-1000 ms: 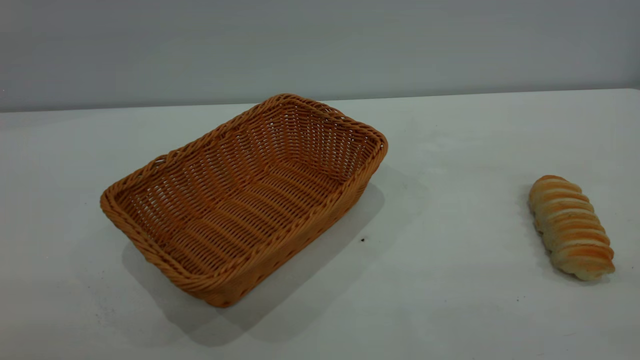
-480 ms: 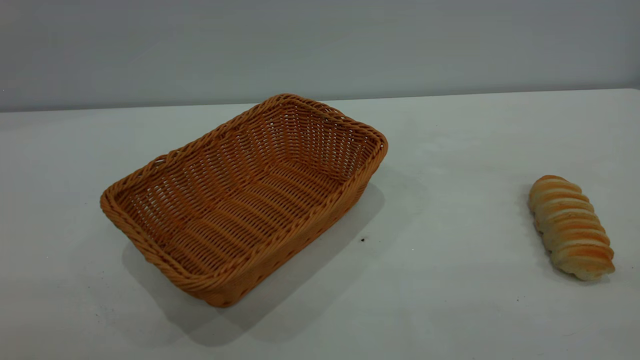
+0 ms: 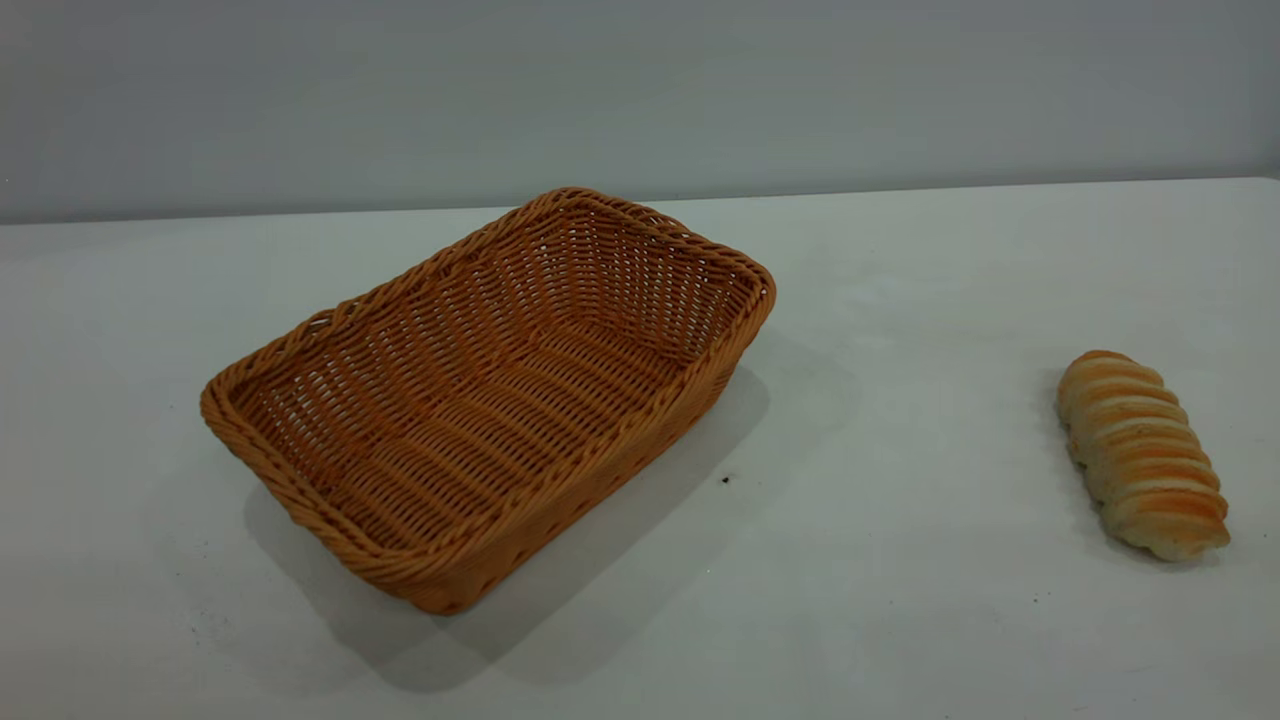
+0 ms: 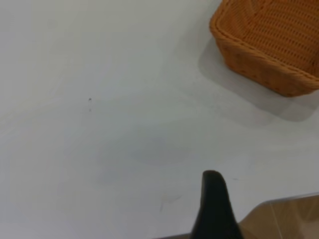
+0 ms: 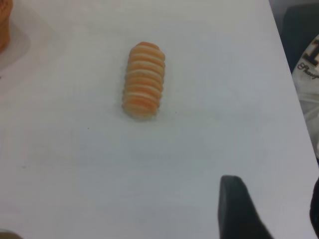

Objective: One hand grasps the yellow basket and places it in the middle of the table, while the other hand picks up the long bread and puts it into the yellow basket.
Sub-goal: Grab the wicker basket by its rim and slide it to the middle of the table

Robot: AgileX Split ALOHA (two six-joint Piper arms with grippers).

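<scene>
Yellow basket (image 3: 490,400): woven, rectangular, empty; it sits left of centre in the exterior frame, turned at a slant, with one corner toward the far table edge. In my left wrist view only its corner (image 4: 271,47) shows, at the upper right of the frame.

Long bread (image 3: 1142,453): ridged loaf lying flat on the table, at the right of the exterior frame, well apart from the basket. In my right wrist view it (image 5: 144,80) lies above centre, lengthwise up the frame.

Table (image 3: 900,300): white top with a few dark specks; one speck lies just beside the basket's shadow.

My left gripper (image 4: 214,206): one dark finger shows at the lower edge of the wrist frame, above bare table, touching nothing; spread or pinched, I cannot tell.

My right gripper (image 5: 239,206): one dark finger at the lower right of its wrist frame, apart from the bread; I cannot tell its state either.

Clothing (image 5: 308,79): printed pale fabric past the table edge, right side of the right wrist frame.
</scene>
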